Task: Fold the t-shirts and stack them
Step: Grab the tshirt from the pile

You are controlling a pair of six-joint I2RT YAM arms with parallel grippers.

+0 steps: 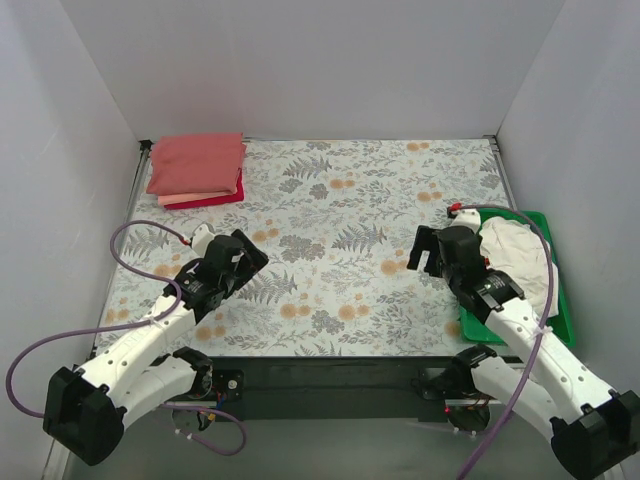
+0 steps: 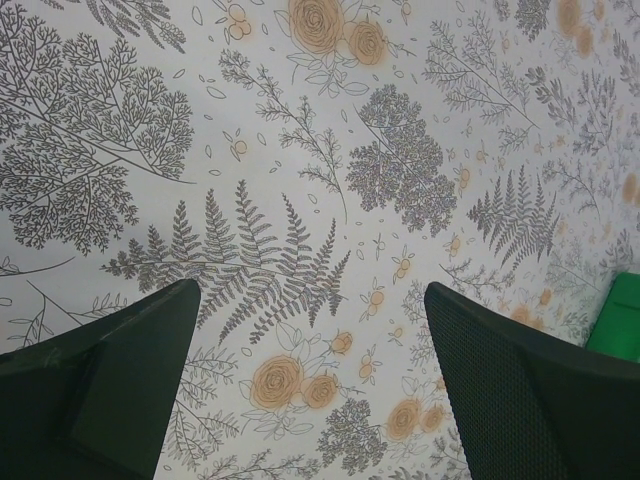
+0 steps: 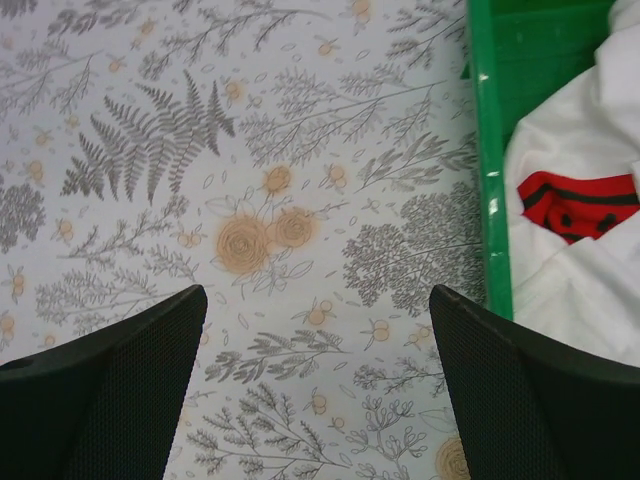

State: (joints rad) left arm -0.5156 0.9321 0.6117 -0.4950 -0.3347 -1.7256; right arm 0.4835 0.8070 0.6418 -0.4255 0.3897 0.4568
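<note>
- Nearest you, your right gripper (image 3: 312, 300) hangs just left of the green tray (image 3: 490, 120), over the floral table cover (image 1: 340, 220). Its fingers are spread wide with nothing between them.
- Your left gripper (image 2: 310, 300) hangs well to the left of the tray, across the bare middle of the cover. It is likewise spread and empty.
- Inside the tray lies the white t-shirt (image 3: 585, 290), crumpled and unfolded, with some separate red fabric showing from under it through a gap. The cloth is bunched up against the tray's left rim, the side nearest your right gripper.
- Expect it to be light, limp and not slippery, so it will sag and drag rather than lift as a sheet.
- The best hold looks like a pinch on a raised fold close to the tray's left rim, taking an edge rather than the whole bulk. Keep the fingertips off the hard plastic rim.
- To lay it flat you will probably need both grippers on the shoulders or hem corners, and those cannot be made out in the heap.
- Farthest off, diagonally across from the tray in the far left corner, sits the folded stack (image 1: 197, 168) of pink and crimson tees. The finished shirt should presumably go there.
</note>
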